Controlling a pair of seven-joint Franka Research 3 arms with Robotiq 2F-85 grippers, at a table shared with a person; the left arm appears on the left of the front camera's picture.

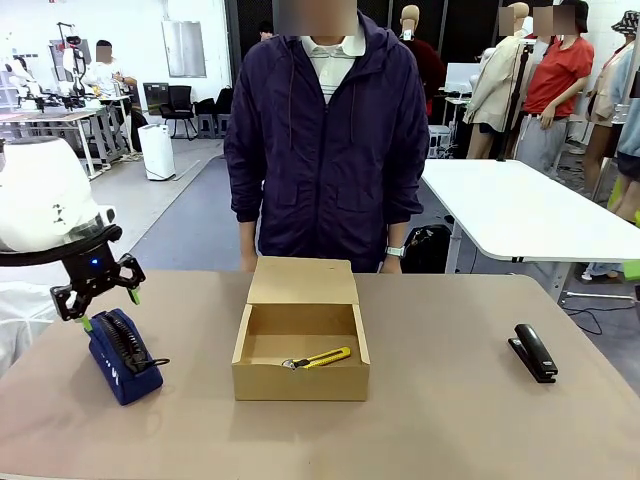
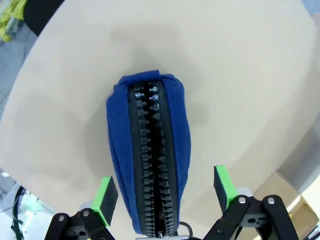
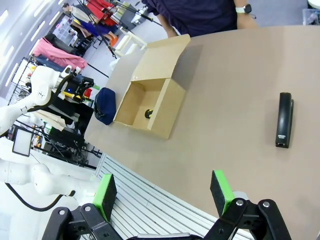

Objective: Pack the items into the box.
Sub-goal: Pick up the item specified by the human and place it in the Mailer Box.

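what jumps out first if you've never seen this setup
The open cardboard box sits mid-table with the yellow utility knife lying inside it. At the table's left, the left gripper hangs open just over the blue zippered pouch. A black stapler lies apart at the right, and a person stands behind the box.

White rounded left arm (image 1: pixel 40 195), black left pincer (image 1: pixel 110 308), green pads (image 2: pixel 223 185), blue light (image 1: pixel 95 263)
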